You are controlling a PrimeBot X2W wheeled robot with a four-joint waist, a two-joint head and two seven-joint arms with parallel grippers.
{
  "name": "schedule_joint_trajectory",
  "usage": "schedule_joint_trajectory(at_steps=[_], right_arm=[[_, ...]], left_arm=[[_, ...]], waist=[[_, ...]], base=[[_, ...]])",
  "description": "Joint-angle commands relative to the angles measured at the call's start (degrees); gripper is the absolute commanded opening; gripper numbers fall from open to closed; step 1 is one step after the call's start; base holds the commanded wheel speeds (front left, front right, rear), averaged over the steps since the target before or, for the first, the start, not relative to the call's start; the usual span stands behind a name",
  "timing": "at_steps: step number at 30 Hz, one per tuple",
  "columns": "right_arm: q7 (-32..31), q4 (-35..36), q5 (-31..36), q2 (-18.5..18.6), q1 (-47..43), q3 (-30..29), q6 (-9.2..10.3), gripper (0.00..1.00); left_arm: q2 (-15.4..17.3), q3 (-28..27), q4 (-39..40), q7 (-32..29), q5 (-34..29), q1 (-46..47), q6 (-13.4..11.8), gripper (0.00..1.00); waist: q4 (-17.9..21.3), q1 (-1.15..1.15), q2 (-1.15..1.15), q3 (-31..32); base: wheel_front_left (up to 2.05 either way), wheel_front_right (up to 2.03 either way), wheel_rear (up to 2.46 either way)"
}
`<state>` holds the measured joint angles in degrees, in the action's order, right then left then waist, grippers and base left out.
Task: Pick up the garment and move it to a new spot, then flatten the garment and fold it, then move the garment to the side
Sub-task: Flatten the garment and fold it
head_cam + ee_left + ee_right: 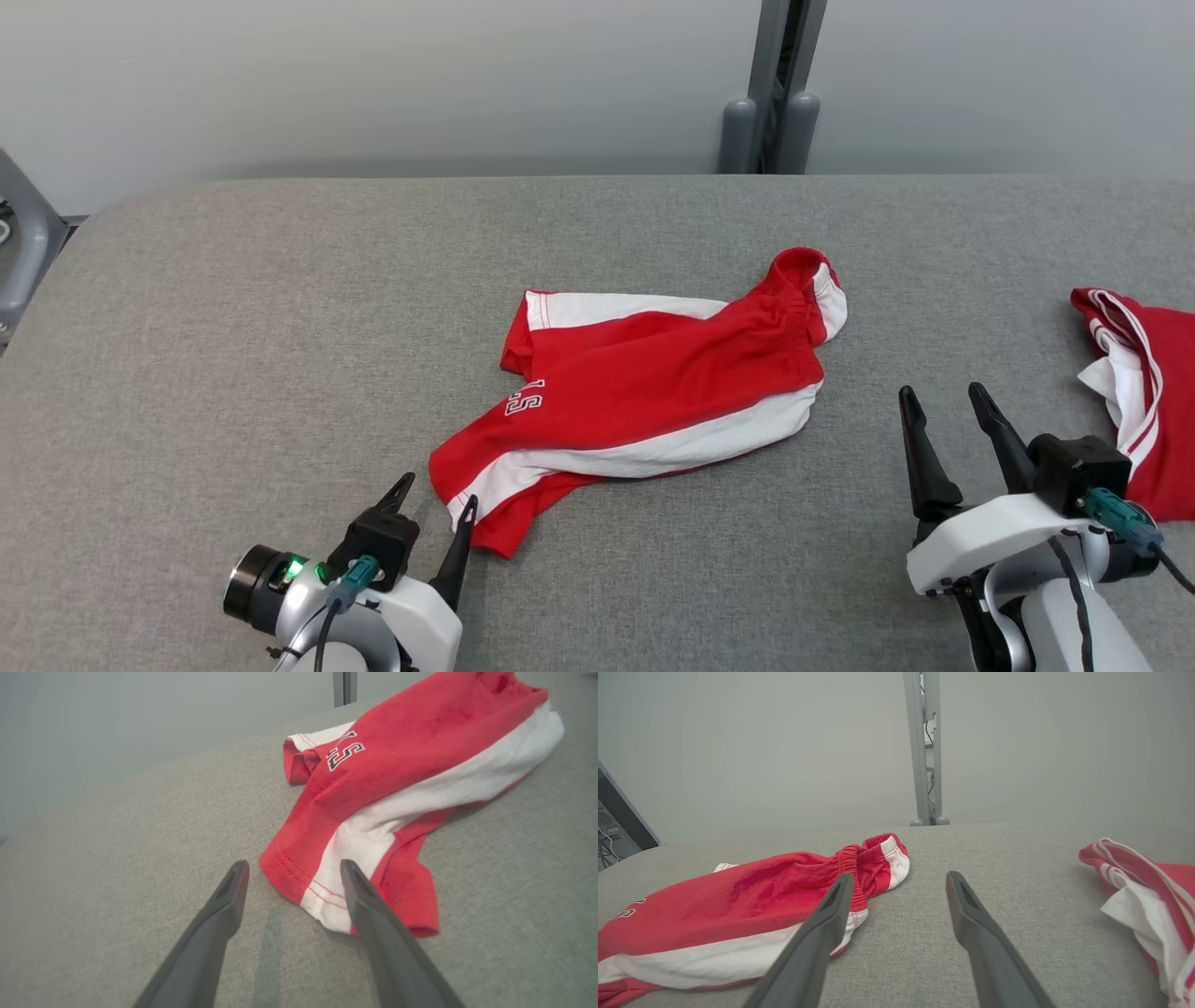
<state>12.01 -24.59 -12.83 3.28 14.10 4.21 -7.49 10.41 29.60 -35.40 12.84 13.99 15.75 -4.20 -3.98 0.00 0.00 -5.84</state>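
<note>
Grey fabric tabletop (233, 327) is being looked down on, w/ a pale wall and a grey post (773, 103) behind. Lettering on the garment (644, 383) is being read as a white "S" outlined in black w/ a partial character beside it; the rest is being hidden by a fold. The garment is lying crumpled at table centre: red shorts w/ white side panels, waistband toward the far right, leg hems toward the near left. Hem stitching is being picked out in the left wrist view, where the near hem is lying between the fingers of the left gripper (439, 490). Its jaws are being held wide apart; contact can't be told. The gathered elastic waistband is being shown clearest in the right wrist view, just beside one finger of the right gripper (941, 390), likewise being held wide and empty. A second red-and-white garment (1153, 420) is lying at the table's right edge, well apart from the first.
</note>
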Motion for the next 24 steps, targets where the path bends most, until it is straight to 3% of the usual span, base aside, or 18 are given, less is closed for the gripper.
schedule_joint_trajectory(at_steps=[1,11,18,24], right_arm=[[-0.2,0.3,0.1,0.4,0.0,-0.1,-0.01,1.0],[-0.5,0.3,0.7,0.5,-0.1,-0.3,-0.01,1.0],[-0.6,0.6,0.8,0.4,-0.3,-1.1,-0.01,1.0],[-0.7,0.7,0.8,0.3,0.1,-1.0,-0.01,1.0]], left_arm=[[0.4,0.2,-0.5,-0.1,-0.4,1.1,0.2,1.0],[-0.6,3.0,-9.0,-0.2,-2.2,4.6,1.1,1.0],[-1.2,3.8,-10.6,0.9,-2.0,5.5,1.2,1.0],[-3.2,2.4,-11.5,0.5,1.4,5.2,2.6,1.0]], waist=[[0.3,0.0,0.0,-0.4],[1.9,0.0,0.0,-1.3],[1.4,0.0,0.0,-1.7],[0.9,0.0,0.0,-2.2]], base=[[0.0,0.0,0.0],[0.0,0.0,0.0],[0.0,0.0,0.0],[0.0,0.0,0.0]])
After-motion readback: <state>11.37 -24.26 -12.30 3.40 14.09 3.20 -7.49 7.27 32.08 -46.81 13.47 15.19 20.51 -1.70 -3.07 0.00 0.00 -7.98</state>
